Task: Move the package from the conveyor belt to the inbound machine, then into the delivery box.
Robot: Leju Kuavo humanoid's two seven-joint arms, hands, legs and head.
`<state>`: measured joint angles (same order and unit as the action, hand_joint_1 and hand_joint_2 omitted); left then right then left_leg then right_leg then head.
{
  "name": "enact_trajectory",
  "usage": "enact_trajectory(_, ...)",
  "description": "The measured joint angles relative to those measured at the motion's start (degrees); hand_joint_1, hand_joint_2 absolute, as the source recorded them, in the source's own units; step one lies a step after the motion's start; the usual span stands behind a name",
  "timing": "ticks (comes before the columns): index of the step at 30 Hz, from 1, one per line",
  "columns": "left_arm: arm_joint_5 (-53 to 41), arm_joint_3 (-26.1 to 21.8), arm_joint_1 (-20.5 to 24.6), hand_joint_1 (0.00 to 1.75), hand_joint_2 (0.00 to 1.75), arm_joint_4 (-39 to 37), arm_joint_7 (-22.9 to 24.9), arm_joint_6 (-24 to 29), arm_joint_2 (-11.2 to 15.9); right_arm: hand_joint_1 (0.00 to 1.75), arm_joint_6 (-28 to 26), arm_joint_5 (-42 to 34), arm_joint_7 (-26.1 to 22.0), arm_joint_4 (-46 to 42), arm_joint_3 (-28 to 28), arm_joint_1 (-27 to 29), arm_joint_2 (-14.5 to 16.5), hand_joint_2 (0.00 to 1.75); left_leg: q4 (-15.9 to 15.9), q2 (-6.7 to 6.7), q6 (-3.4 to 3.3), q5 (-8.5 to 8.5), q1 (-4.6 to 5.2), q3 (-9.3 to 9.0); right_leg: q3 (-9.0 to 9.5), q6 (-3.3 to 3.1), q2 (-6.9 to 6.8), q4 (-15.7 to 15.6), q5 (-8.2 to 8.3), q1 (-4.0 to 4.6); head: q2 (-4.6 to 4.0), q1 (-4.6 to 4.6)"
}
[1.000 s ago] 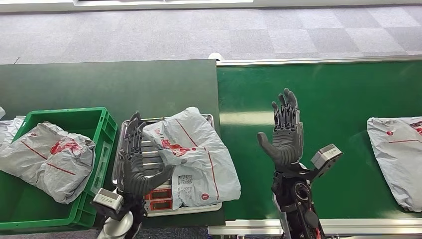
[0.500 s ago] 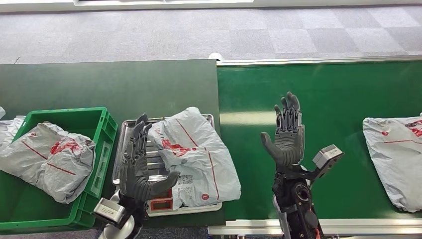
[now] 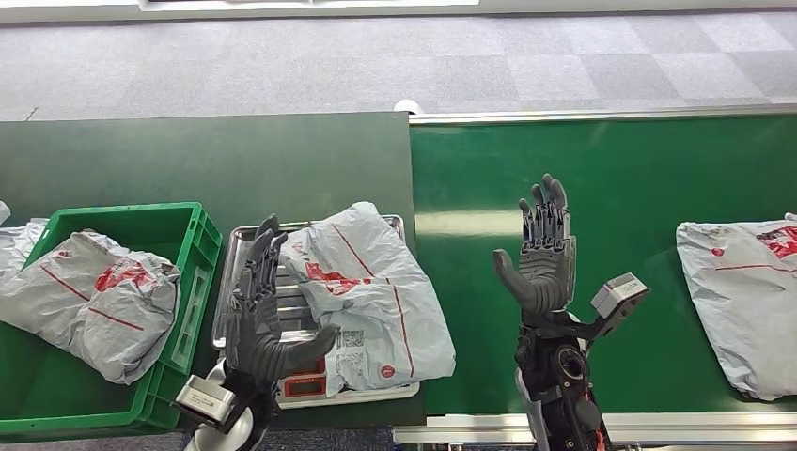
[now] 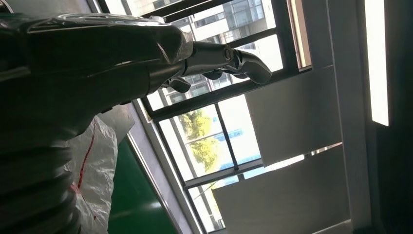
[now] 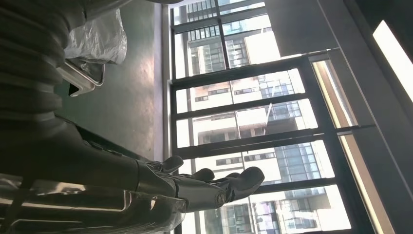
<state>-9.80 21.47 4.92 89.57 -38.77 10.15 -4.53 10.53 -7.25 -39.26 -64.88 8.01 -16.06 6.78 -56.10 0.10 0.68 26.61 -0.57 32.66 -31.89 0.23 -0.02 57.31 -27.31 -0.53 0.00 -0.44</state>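
Observation:
A grey package point(image 3: 367, 291) with red print lies on the metal tray of the inbound machine point(image 3: 310, 385), between my two hands. My left hand point(image 3: 258, 310) is raised at the tray's left side, palm toward the package, fingers spread and holding nothing. Over the green conveyor belt point(image 3: 611, 178) my right hand point(image 3: 543, 254) stands upright with fingers extended, empty. Another grey package point(image 3: 738, 301) lies on the belt at the far right. The green delivery box point(image 3: 193, 272) at the left holds a grey package point(image 3: 89, 301). Both wrist views look up at windows past each hand's fingers point(image 4: 229, 58) point(image 5: 214, 183).
A dark green table point(image 3: 207, 160) carries the box and the machine. Grey carpet floor point(image 3: 376, 56) lies beyond. The belt's metal rail point(image 3: 601, 115) runs along its far edge. Part of another grey bag point(image 3: 14, 240) shows at the far left.
The package on the belt has drifted left toward me. My left hand has shifted slightly at the tray's left side. My right hand has barely moved.

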Motion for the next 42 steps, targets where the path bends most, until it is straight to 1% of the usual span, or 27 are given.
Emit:
enact_trajectory(1, -2.34, 0.29, 0.15, 0.0, 1.75, -0.55, 2.05, 0.3, 0.11, 0.0, 0.64, -0.03, 0.8, -0.02, -0.03, 0.23, 0.01, 1.75, 0.0, -0.01, 0.0, 0.0, 0.0, -0.01, 0.01, 0.0, -0.01, 0.0, 0.0, 0.0, 0.0, 0.0)
enact_trajectory(2, -6.85, 0.61, 0.28, 0.0, 1.75, -1.61, 5.46, 0.8, 0.22, 0.0, 1.52, 0.03, 1.69, -0.08, -0.05, 0.7, 0.06, 1.75, 0.0, -0.01, 0.0, 0.0, 0.0, -0.02, 0.02, 0.0, -0.03, 0.0, -0.01, 0.0, 0.0, 0.01)
enact_trajectory(4, -21.19, 1.06, 0.18, 0.0, 1.75, -4.66, 12.77, 2.01, 0.34, 0.0, 3.16, 0.42, 3.0, -0.34, -0.08, 2.24, 0.31, 1.75, 0.0, 0.0, 0.0, 0.01, 0.0, 0.0, 0.02, -0.01, -0.03, 0.0, -0.01, 0.0, 0.0, 0.01)
enact_trajectory(5, -28.99, 1.09, -0.01, 0.0, 1.75, -6.11, 14.84, 2.49, 0.35, 0.0, 3.57, 0.62, 3.12, -0.49, -0.09, 3.08, 0.46, 1.75, 0.0, 0.01, 0.0, 0.01, 0.0, 0.02, -0.01, -0.01, -0.02, 0.0, -0.01, 0.0, 0.0, 0.01)
enact_trajectory(6, -35.24, 1.08, -0.17, 0.0, 1.75, -7.2, 15.54, 2.8, 0.36, 0.0, 3.75, 0.74, 3.15, -0.6, -0.11, 3.73, 0.57, 1.75, 0.0, 0.03, 0.0, 0.01, 0.0, 0.04, -0.04, -0.01, 0.0, 0.0, -0.01, 0.0, 0.0, 0.01)
enact_trajectory(7, -39.46, 1.08, -0.22, 0.0, 1.75, -8.08, 15.49, 2.97, 0.36, 0.0, 3.83, 0.8, 3.16, -0.68, -0.14, 4.2, 0.64, 1.75, 0.0, 0.04, 0.0, 0.01, 0.0, 0.05, -0.05, -0.01, 0.01, 0.0, -0.01, 0.0, 0.0, 0.0)
enact_trajectory(8, -41.06, 1.08, -0.21, 0.0, 1.75, -8.75, 15.39, 3.05, 0.36, 0.0, 3.85, 0.86, 3.18, -0.76, -0.19, 4.52, 0.67, 1.75, 0.0, 0.04, 0.0, 0.01, 0.0, 0.05, -0.05, -0.01, 0.01, 0.0, -0.01, 0.0, 0.0, 0.01)
enact_trajectory(12, -39.02, 1.03, -0.17, 0.0, 1.75, -10.42, 15.29, 2.81, 0.25, 0.0, 3.89, 1.12, 3.26, -0.99, -0.3, 5.12, 0.8, 1.75, 0.0, 0.01, 0.0, 0.02, 0.0, 0.05, -0.05, -0.01, 0.01, 0.0, -0.01, 0.0, 0.0, 0.01)
enact_trajectory(18, -38.83, 1.0, -0.33, 0.0, 1.75, -11.43, 15.19, 2.23, 0.01, 0.0, 3.89, 1.26, 3.31, -1.22, -0.55, 5.67, 1.03, 1.75, 0.0, 0.01, 0.0, 0.01, 0.0, 0.04, -0.03, -0.01, 0.01, 0.0, -0.01, 0.0, 0.0, 0.01)
enact_trajectory(36, -38.79, 0.98, -0.5, 0.0, 1.75, -12.24, 15.15, 2.2, -0.14, 0.0, 3.96, 1.36, 3.32, -1.29, -1.05, 5.99, 1.27, 1.75, 0.0, 0.0, 0.0, 0.01, 0.0, 0.05, -0.03, -0.01, 0.01, 0.0, -0.01, 0.0, 0.0, 0.0)
enact_trajectory(41, -37.84, 0.44, -0.52, 0.0, 1.75, -12.25, 14.61, 1.35, -0.55, 0.0, 3.96, 1.85, 3.56, -1.94, -1.35, 6.58, 1.42, 1.75, 0.0, 0.01, 0.0, 0.02, 0.0, 0.05, -0.04, -0.01, 0.01, 0.0, -0.01, 0.0, 0.0, 0.01)
enact_trajectory(42, -37.74, 0.33, -0.51, 0.03, 1.75, -12.29, 14.53, 1.14, -0.59, 0.0, 3.94, 1.95, 3.6, -2.03, -1.39, 6.67, 1.43, 1.75, 0.0, 0.01, 0.0, 0.02, 0.0, 0.05, -0.04, -0.01, 0.01, 0.0, -0.01, 0.0, 0.0, 0.0)
